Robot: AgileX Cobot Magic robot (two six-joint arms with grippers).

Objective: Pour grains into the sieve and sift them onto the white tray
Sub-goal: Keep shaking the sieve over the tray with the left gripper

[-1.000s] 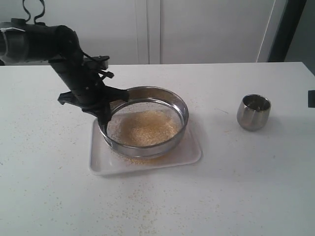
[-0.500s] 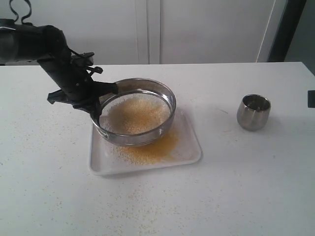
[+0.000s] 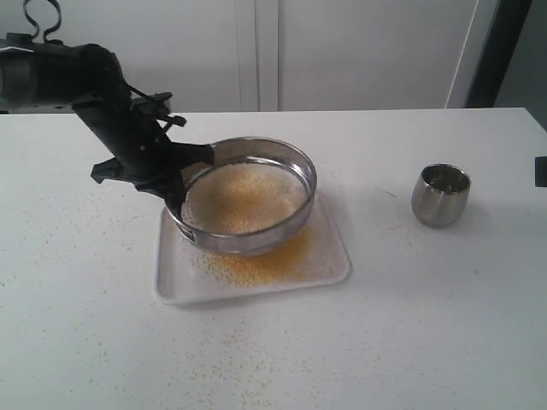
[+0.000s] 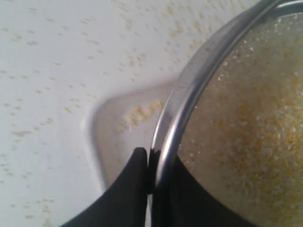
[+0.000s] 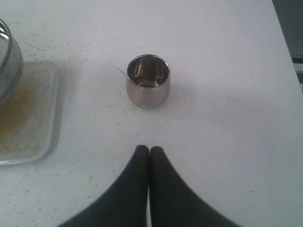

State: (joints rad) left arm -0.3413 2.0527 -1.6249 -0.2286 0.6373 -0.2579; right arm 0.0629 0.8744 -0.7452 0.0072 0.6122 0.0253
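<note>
The steel sieve [image 3: 248,198] hangs tilted just above the white tray [image 3: 329,266], with pale and golden grains [image 3: 244,195] lying on its mesh. My left gripper [image 3: 177,190] is shut on the sieve's left rim [image 4: 189,99], one finger outside the ring and one inside. A patch of fine golden grains [image 3: 261,260] lies on the tray under and in front of the sieve. My right gripper [image 5: 149,150] is shut on nothing, hovering over bare table near the steel cup; only a dark bit of it shows at the right edge of the exterior view.
A small rounded steel cup [image 3: 440,195] [image 5: 147,80] stands upright on the table to the right of the tray. Stray grains are scattered on the table around the tray. The table's right edge [image 5: 286,56] lies beyond the cup.
The left arm has swung the sieve left and then back right over the tray. More fine golden grains now lie on the tray. The right gripper has not changed.
</note>
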